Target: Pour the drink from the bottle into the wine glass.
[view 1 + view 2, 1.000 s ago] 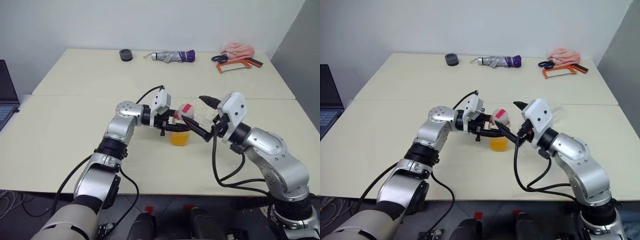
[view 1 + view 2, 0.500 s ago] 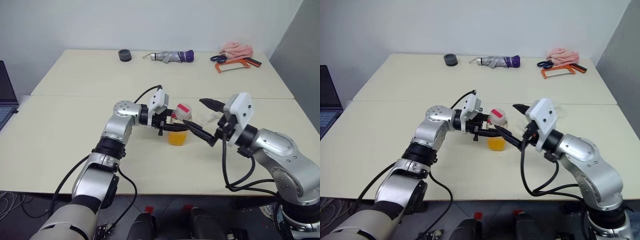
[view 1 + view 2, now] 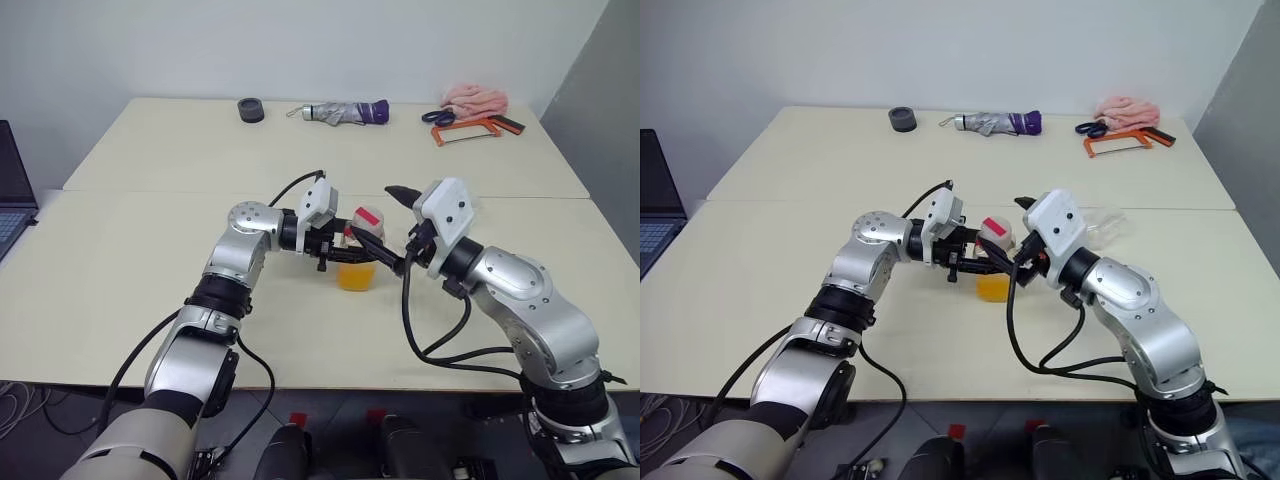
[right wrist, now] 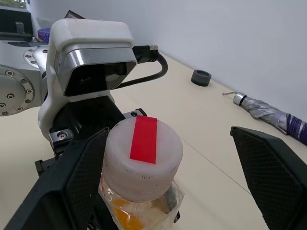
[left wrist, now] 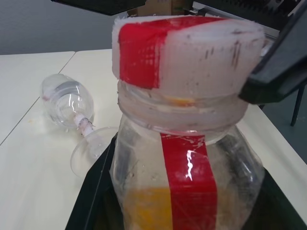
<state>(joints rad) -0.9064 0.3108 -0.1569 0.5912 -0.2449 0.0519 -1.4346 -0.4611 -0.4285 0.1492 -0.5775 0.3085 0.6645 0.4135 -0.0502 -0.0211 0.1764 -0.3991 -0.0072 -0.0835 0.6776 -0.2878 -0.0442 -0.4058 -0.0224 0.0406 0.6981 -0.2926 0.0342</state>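
Two pale cream tables stand pushed together before a plain white wall, and a grey wall closes the right side. On the near table one bottle stands upright. It has one red stripe down its clear body and a red strip across its white cap; no writing can be read on it. The drink, orange-yellow, fills only the low part of the bottle.

The left gripper comes from the left and is clenched around the bottle's body, below the cap. The right gripper comes from the right with its two black fingers spread wide, one on each side of the cap, apart from it and grasping nothing.

One wine glass lies on its side on the table, just right of the bottle and behind the right arm.

Along the far edge I count one dark roll of tape, one folded umbrella in grey and purple, one pink cloth, one pair of scissors and one orange hacksaw. One laptop shows at the left edge.
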